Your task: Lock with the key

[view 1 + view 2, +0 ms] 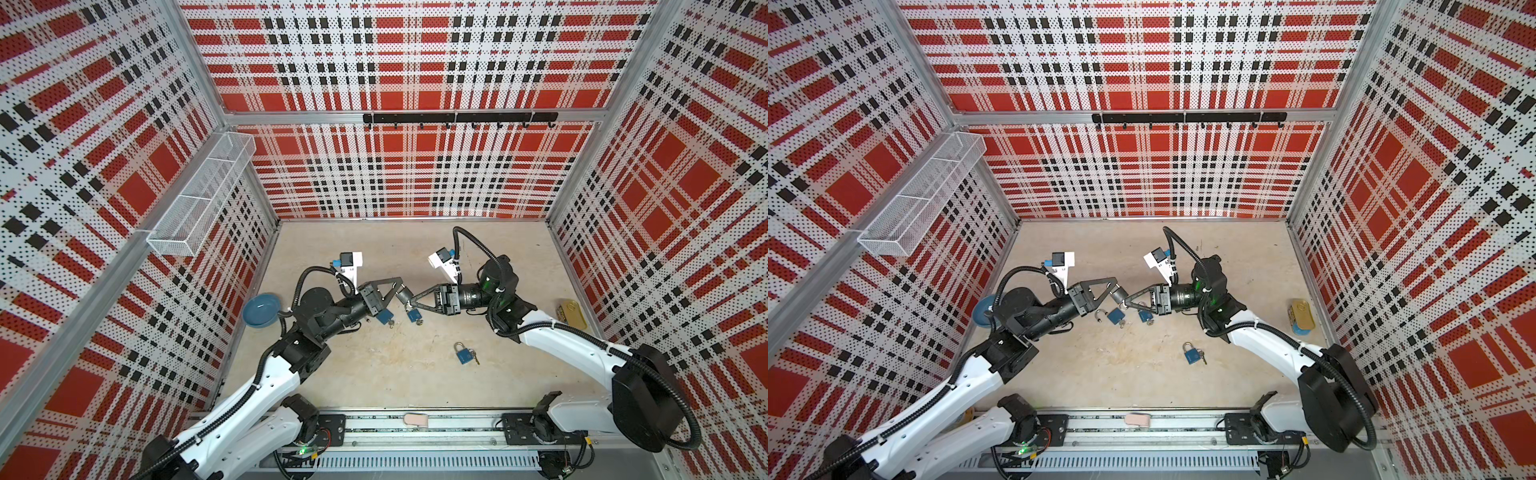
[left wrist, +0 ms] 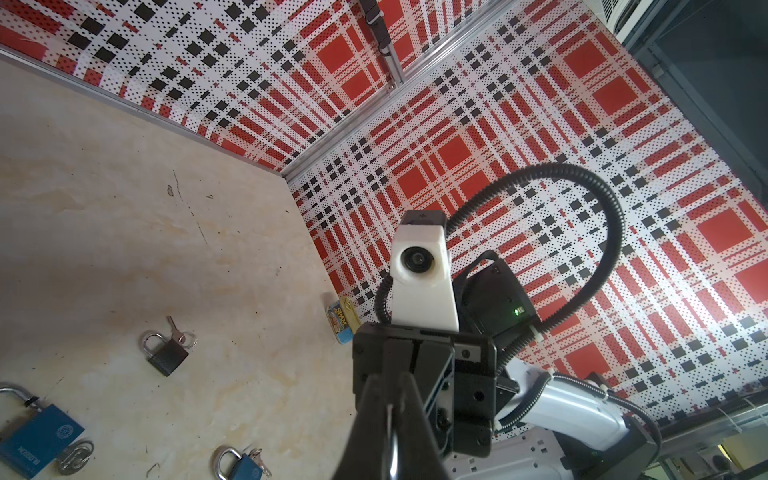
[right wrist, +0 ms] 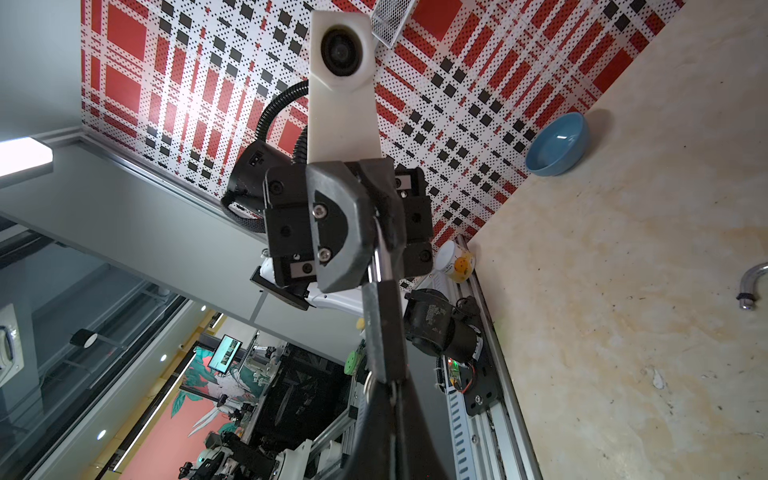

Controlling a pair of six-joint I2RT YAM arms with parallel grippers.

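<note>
A dark padlock [image 1: 402, 296] [image 1: 1120, 295] hangs above the table's middle in both top views. My left gripper [image 1: 401, 288] [image 2: 390, 415] is shut on its silver shackle [image 3: 379, 253]. In the right wrist view the lock's black body [image 3: 384, 328] points toward my right gripper [image 3: 392, 388] [image 1: 411, 303]. That gripper is shut on the key at the lock's bottom end. The key is almost hidden between the fingers, and its ring [image 3: 367, 384] sticks out beside them.
Three blue padlocks with keys lie on the table: one with its shackle open [image 1: 384, 318], one under the grippers [image 1: 414, 316], one nearer the front [image 1: 463, 353]. A blue bowl [image 1: 262, 311] sits at the left wall and a Spam can [image 1: 572, 315] at the right.
</note>
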